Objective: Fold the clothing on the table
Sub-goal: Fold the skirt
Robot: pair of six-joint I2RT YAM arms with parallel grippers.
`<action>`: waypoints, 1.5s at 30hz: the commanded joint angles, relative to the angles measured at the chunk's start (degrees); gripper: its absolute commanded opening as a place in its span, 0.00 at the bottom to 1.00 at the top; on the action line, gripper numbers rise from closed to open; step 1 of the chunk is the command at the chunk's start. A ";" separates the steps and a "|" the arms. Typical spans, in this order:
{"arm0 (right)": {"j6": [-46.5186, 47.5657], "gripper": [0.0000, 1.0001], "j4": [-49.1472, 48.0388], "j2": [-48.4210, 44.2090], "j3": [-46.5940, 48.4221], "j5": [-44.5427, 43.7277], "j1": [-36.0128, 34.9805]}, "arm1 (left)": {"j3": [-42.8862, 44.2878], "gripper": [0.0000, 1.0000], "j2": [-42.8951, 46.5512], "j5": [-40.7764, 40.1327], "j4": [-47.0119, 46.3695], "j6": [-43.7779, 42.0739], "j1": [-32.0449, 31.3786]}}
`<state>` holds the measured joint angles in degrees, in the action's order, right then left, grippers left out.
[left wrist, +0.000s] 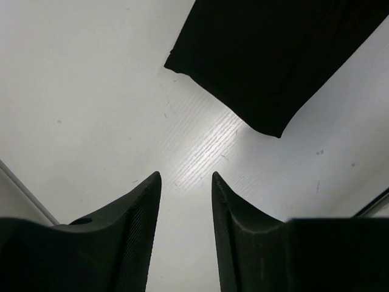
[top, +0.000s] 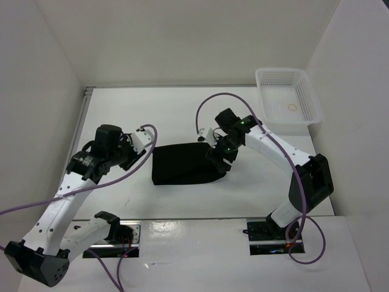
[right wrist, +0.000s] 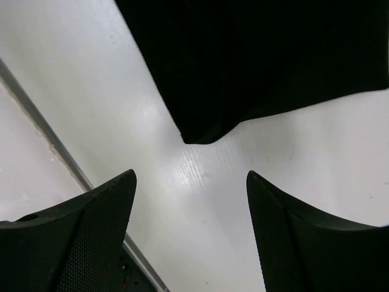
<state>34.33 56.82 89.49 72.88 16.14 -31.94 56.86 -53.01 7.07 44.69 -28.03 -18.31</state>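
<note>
clothing (top: 185,165): black, flat on the surface (top: 121,115), long axis left to right. left end effector (left wrist: 185,176): partly spread, empty, just off the clothing's left edge. right end effector (right wrist: 190,176): spread wide, empty, over the clothing's right edge, the nearer one.

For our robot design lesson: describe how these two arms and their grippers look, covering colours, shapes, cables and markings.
The left arm and right arm have white shells and black joints. A purple cable loops along each. A green light glows on the right arm. The left gripper and right gripper each have two black tapered fingers with textured pads.
</note>
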 commanded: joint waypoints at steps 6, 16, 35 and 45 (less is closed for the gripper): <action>-9.95 0.82 -2.84 0.93 5.08 0.93 -7.34 | 4.30 0.70 3.10 -6.36 -3.73 13.17 -0.24; -18.94 0.82 -14.36 12.46 9.03 -8.58 -8.40 | 6.52 0.98 -4.19 -8.30 -9.17 21.70 1.69; -14.20 0.83 -10.50 19.13 9.21 1.25 -10.24 | 1.23 1.00 -8.42 -9.80 -12.96 25.66 4.24; -6.39 0.83 -1.98 22.48 9.82 9.33 -13.41 | 1.23 1.00 -8.42 -10.32 -12.96 25.66 4.24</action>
<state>23.73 50.11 112.46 81.95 20.75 -43.72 57.98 -61.52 -2.76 33.71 -4.01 -14.26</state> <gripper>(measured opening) 0.826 1.000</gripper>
